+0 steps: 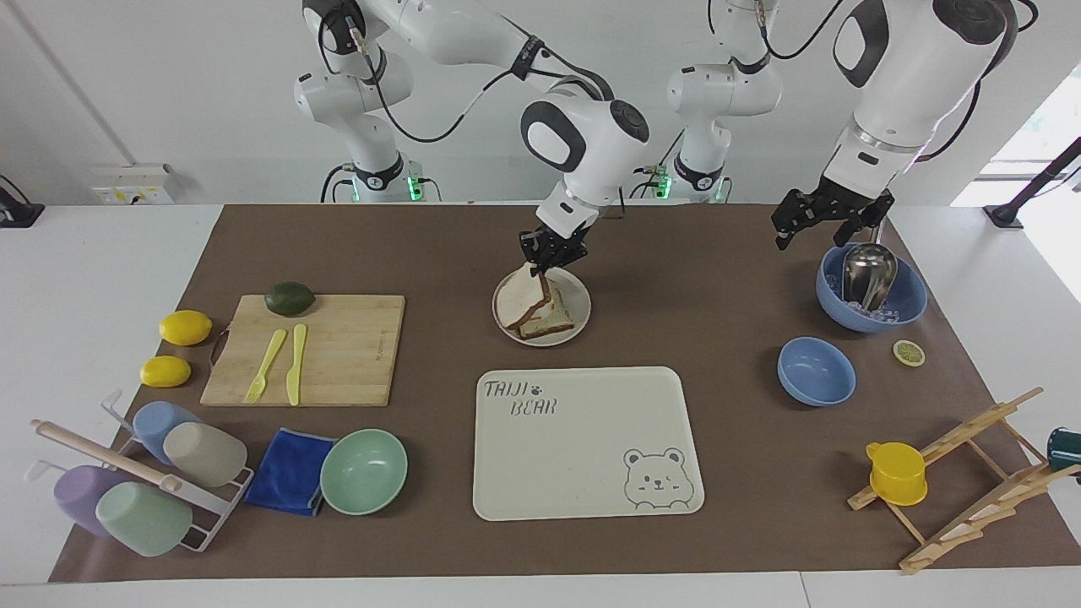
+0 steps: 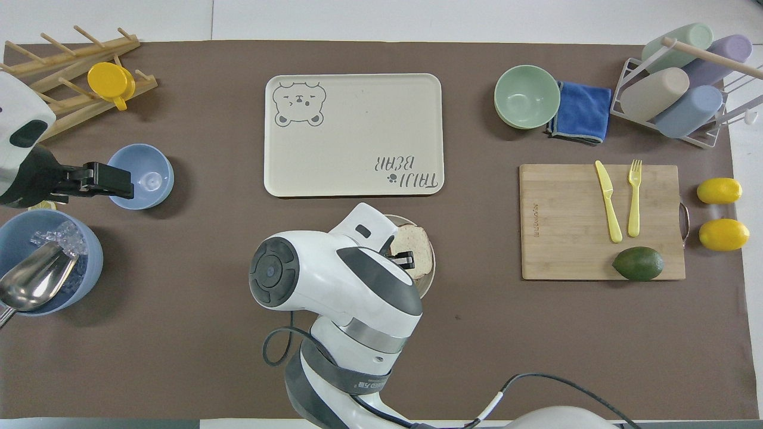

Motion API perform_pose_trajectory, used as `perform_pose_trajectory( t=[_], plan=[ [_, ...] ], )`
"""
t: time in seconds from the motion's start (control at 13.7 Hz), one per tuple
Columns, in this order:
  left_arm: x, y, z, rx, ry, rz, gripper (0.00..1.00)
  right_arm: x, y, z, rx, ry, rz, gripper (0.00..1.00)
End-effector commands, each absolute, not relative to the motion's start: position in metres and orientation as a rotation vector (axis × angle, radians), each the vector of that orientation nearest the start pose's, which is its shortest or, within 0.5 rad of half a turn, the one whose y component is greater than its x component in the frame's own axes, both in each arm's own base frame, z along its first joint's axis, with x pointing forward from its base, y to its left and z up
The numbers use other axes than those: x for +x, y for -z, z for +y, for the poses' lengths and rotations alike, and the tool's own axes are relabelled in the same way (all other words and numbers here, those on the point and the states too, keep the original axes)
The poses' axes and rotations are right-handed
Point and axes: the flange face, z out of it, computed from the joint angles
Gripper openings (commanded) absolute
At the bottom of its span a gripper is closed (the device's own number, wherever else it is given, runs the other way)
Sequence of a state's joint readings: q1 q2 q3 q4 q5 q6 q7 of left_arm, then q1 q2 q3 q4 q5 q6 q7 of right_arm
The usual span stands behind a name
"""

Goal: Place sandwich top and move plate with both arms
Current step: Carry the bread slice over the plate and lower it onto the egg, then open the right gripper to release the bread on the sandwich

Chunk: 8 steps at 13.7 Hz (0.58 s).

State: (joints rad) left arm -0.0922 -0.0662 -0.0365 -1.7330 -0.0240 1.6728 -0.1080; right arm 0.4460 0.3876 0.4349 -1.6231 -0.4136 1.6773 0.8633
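Note:
The sandwich top leans tilted on the slice under it, on the small round plate. It covers the egg. My right gripper is just above the plate and shut on the slice's upper edge. In the overhead view the right arm hides most of the plate; the sandwich top shows beside the right gripper. My left gripper waits open near the small blue bowl; it also shows in the overhead view.
The bear-print tray lies farther from the robots than the plate. A cutting board with a fork, knife and avocado lies toward the right arm's end. A small blue bowl, a mint-green bowl and a wooden rack stand around.

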Motion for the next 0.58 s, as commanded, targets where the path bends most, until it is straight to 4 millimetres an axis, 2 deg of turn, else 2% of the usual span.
perform_pose_trajectory(
  t=[0.0,0.22,0.29,0.36,0.44,0.51],
  plan=[
    [0.535,-0.593,-0.07,-3.154,0.024,0.019,1.0,0.446,-0.387,0.441,-3.479,0.006,-0.172,0.0],
    [0.535,-0.593,-0.07,-3.154,0.024,0.019,1.0,0.447,-0.381,0.443,-3.436,0.001,-0.145,0.0],
    [0.535,-0.593,-0.07,-3.154,0.024,0.022,1.0,0.446,-0.38,0.446,-3.403,-0.009,-0.114,0.1],
    [0.535,-0.593,-0.07,-3.154,0.024,0.019,1.0,0.446,-0.378,0.448,-3.385,0.002,-0.096,0.28],
    [0.535,-0.593,-0.07,-3.154,0.024,0.019,1.0,0.449,-0.378,0.447,-3.372,0.0,-0.075,0.51],
    [0.535,-0.593,-0.07,-3.154,0.024,0.019,1.0,0.45,-0.381,0.45,-3.339,-0.026,-0.05,0.56]
  ],
)
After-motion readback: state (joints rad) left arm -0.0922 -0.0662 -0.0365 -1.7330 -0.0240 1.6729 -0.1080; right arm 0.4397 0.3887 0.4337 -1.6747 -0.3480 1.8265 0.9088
